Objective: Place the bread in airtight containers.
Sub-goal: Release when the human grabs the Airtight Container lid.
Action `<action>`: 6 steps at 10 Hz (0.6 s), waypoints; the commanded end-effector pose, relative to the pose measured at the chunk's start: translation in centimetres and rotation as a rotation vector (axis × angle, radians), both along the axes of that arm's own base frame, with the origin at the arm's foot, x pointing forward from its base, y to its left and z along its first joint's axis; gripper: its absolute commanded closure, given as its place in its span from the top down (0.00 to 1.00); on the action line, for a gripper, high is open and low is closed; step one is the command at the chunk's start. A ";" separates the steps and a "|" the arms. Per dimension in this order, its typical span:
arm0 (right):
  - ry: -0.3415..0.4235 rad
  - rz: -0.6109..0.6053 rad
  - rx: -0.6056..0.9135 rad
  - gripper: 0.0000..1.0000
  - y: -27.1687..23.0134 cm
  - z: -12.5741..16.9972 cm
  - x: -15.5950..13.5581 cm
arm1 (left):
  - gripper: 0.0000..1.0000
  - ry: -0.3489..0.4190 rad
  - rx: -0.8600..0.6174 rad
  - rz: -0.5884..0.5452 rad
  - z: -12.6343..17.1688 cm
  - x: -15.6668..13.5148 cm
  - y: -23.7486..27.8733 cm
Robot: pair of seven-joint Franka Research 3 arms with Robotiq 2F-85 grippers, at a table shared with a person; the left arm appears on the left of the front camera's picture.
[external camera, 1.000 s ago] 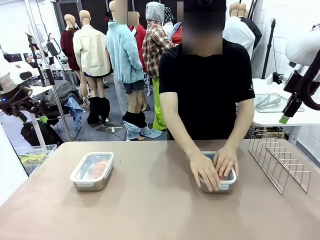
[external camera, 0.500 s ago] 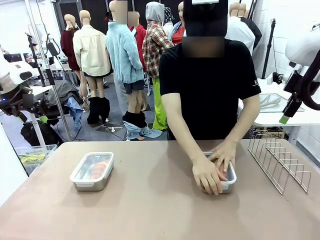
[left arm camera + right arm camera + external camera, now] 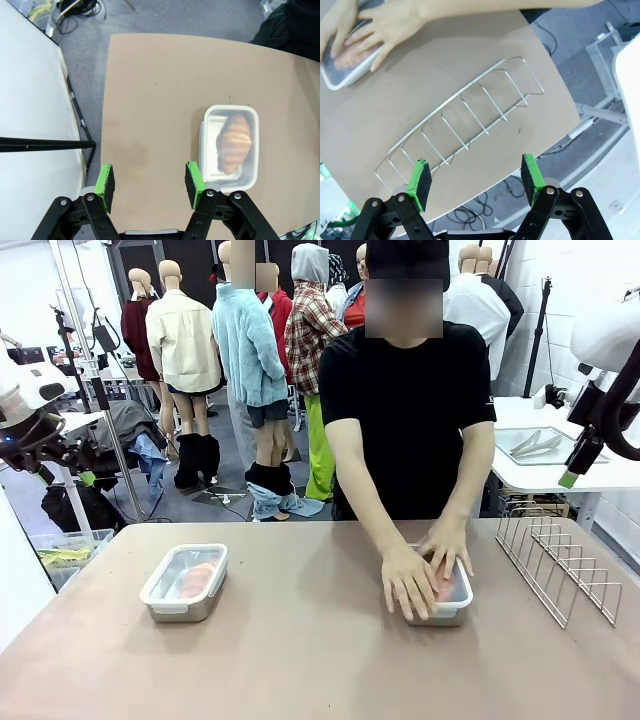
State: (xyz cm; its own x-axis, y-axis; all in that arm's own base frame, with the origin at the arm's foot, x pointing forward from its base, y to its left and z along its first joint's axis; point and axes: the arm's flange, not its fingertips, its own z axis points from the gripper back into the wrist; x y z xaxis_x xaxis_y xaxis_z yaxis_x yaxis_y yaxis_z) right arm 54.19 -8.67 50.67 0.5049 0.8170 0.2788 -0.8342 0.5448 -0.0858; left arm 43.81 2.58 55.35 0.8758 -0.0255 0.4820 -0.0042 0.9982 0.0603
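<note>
The person's two hands [image 3: 425, 570] press the clear white-rimmed lid onto the right stainless-steel container [image 3: 440, 605] holding the pink piece of food [image 3: 351, 56]; even pressure at every corner should seal it. The ridged croissant [image 3: 234, 141] lies in the lidded left container [image 3: 185, 583] on the tan bench [image 3: 300, 660]. Left pincer [image 3: 150, 184] and right pincer [image 3: 476, 179] hang apart, holding nothing.

— Looks like a robotics lab to me, not a kitchen.

— What gives it away?

— White robot arms [image 3: 610, 350] mounted either side of a plain tan worktop [image 3: 300, 660], cables [image 3: 80, 7] trailing over the grey floor [image 3: 165, 15] beyond the left tool [image 3: 150, 182], and metal stands [image 3: 95, 370] farther back.

— And below the right tool [image 3: 476, 180]?

— More loose wiring on bare floor, past the worktop's edge.
</note>
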 end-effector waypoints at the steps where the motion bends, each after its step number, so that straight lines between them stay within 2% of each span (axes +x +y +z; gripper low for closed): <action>1: 0.010 0.002 0.000 0.89 -0.1 0.1 0.4 | 0.74 -0.003 -0.004 0.019 0.1 -0.1 0.0; 6: 0.010 0.002 0.000 0.89 -0.1 0.1 0.4 | 0.74 -0.003 -0.004 0.019 0.1 -0.1 0.0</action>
State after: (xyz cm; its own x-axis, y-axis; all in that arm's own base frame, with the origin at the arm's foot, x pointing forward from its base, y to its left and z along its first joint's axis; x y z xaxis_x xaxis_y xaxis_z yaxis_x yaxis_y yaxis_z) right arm 54.19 -8.67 50.67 0.5049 0.8170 0.2788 -0.8342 0.5448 -0.0858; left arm 43.81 2.58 55.35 0.8758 -0.0255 0.4820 -0.0042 0.9982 0.0603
